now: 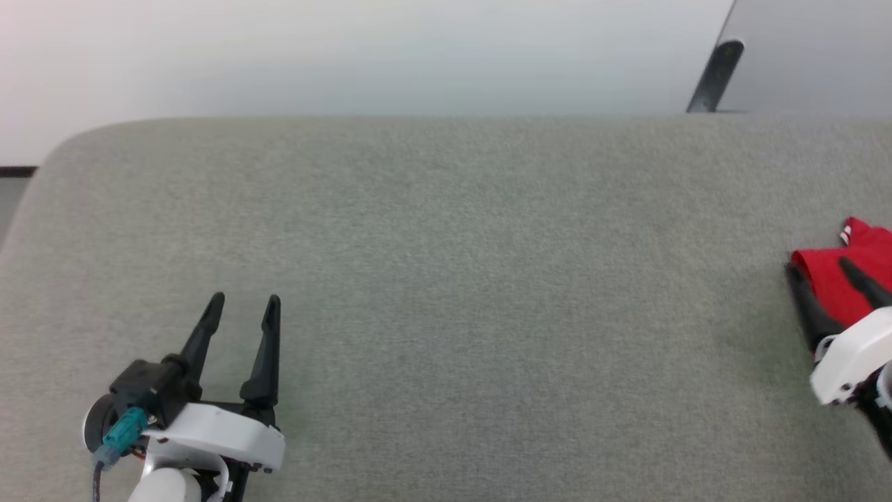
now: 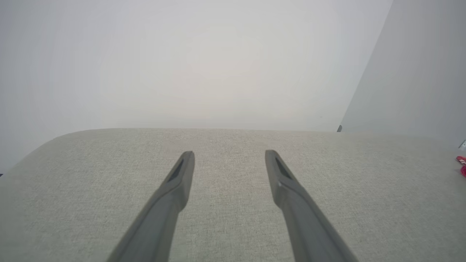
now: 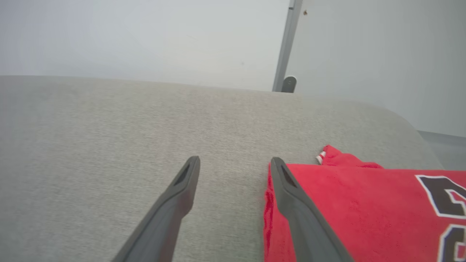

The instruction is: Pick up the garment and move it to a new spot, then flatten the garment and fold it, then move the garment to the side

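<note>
Stretching across nearly the whole head view, the grey fabric-covered counter [image 1: 446, 230] has a rounded far-left corner. Behind it rises a pale wall [image 1: 348, 56], which meets a greyer panel [image 1: 815, 49] at the upper right. The garment [image 1: 829, 286] lies at the counter's far right, cut off by the head view's edge. It is flat red cloth with a scrap of white striped trim at its far corner. The right wrist view shows part of its black, white-outlined digits. A dark slanted post [image 1: 714, 77] stands just past the counter's far edge.

The left pincer [image 1: 245, 298] sits low at the lower left, well apart from the garment. Its fingers point toward the far edge, spread wide with nothing between them. The right pincer [image 1: 817, 265] reaches in from the right edge, angled up and leftward, also spread wide. One finger is over the counter just beside the garment's left edge, the other over the red cloth. Whether either one touches the cloth cannot be told.
</note>
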### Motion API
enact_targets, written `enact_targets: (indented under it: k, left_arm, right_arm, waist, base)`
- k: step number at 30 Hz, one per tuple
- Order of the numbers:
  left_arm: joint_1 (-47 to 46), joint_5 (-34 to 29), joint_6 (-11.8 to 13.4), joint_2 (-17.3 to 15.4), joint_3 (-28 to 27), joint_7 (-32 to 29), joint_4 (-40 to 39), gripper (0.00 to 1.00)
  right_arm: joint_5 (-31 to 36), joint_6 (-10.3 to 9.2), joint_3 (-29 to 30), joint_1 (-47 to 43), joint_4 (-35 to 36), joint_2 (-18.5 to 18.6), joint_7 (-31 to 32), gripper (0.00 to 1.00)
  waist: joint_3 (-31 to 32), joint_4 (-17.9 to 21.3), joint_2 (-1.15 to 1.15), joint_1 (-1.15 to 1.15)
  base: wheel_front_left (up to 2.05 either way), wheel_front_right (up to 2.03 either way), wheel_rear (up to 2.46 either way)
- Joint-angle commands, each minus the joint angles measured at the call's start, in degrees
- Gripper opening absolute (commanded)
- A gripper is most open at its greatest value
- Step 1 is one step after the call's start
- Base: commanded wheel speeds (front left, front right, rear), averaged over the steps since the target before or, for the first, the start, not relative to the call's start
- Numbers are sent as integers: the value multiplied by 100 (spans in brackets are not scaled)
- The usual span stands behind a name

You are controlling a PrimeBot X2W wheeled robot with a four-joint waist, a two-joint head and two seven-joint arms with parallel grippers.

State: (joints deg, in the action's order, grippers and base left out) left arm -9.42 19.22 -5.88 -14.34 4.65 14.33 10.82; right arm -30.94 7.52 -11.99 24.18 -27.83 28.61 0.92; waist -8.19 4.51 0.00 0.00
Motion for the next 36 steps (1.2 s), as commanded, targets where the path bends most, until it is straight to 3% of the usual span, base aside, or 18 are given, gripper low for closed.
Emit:
enact_targets:
  k: [1,12,24,36]
  left_arm:
    - [46,34,-28,0,-13,32,68,100]
    - [263,23,-60,40,-21,76,230,100]
    - [1091,-82,78,247,-381,86,-611,100]
    - [1073,-139,65,323,-343,87,-749,100]
  right_arm:
    - [32,-6,-18,-193,220,-121,-112,100]
    - [489,-6,857,-1139,1304,-507,-740,100]
    - [930,-6,1998,-2373,2666,-1133,-436,100]
    - [995,-6,2164,-2504,3098,-1324,-207,100]
  waist:
    - [260,-235,0,0]
    - [390,-389,0,0]
    - [282,-350,0,0]
    - [147,-349,0,0]
  base:
    - [0,0,0]
    - [0,0,0]
    - [0,0,0]
    - [0,0,0]
